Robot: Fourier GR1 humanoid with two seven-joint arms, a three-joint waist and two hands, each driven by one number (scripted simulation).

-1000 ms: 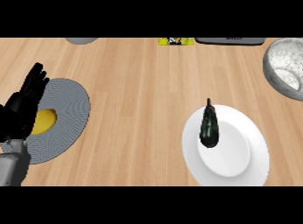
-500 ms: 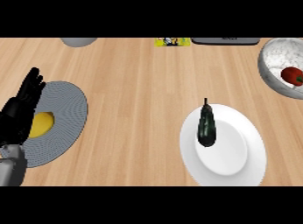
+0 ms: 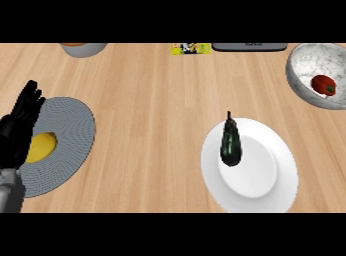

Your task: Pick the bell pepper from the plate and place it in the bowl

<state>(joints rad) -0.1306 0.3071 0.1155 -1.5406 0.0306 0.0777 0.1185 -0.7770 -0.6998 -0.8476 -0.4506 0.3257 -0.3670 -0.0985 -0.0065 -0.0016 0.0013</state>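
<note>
At the near left edge, the left hand (image 3: 13,132) rested with its fingers straight and slightly spread, holding nothing. It overlapped a grey plate (image 3: 72,125) that carried 1 yellow item (image 3: 44,146). To the right, a white plate (image 3: 268,175) held a dark green vegetable (image 3: 230,142) lying along its left side. Farther off at the right, the red bell pepper (image 3: 324,85) lay inside the marbled bowl (image 3: 309,57).

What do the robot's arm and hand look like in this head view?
Only the left hand shows: black, with slim fingers, on a smooth grey forearm. No cables or markings visible. The right hand is out of view.
</note>
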